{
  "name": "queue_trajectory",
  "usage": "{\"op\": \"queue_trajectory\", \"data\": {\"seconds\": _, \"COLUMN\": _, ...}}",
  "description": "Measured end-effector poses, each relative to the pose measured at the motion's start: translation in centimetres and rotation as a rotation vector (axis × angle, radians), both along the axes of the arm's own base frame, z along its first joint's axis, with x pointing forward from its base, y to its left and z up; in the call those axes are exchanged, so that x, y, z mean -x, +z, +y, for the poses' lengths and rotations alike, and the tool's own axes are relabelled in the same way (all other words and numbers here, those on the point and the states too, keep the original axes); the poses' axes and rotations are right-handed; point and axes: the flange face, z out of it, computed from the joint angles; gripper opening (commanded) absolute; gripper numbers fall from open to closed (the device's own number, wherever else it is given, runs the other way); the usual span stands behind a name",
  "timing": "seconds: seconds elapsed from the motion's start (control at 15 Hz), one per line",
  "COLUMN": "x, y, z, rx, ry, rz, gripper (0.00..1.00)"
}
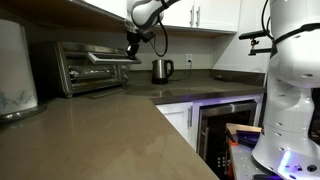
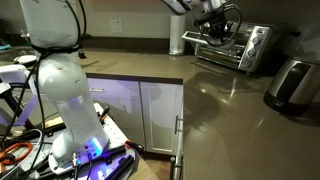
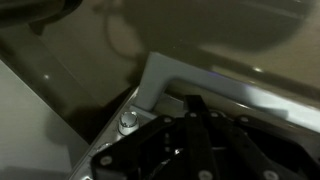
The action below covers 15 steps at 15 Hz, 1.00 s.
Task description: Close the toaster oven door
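The silver toaster oven stands at the back of the counter, seen in both exterior views. Its door is nearly shut; its handle sticks out forward, also visible from the other side. My gripper hangs at the handle's outer end, right above it. In the wrist view the dark fingers are pressed together, shut on nothing, just by the door's silver handle with dark glass beside it. Whether they touch the door is not clear.
A small steel kettle stands on the counter beside the oven. A black glass-fronted appliance sits under the counter. A white paper towel roll stands nearer on the counter. The robot's white base is on the floor side.
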Motion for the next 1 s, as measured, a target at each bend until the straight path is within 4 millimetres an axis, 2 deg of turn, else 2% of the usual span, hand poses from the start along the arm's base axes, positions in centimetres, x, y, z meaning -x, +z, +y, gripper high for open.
{"op": "queue_trajectory", "data": {"seconds": 0.6, "x": -0.8, "y": 2.5, "z": -0.4, "rx": 0.037, "ry": 0.010, "rz": -0.051, "gripper": 0.00}}
{"op": "queue_trajectory", "data": {"seconds": 1.0, "x": -1.6, "y": 1.7, "z": -0.6, "rx": 0.040, "ry": 0.025, "rz": -0.081, "gripper": 0.00}}
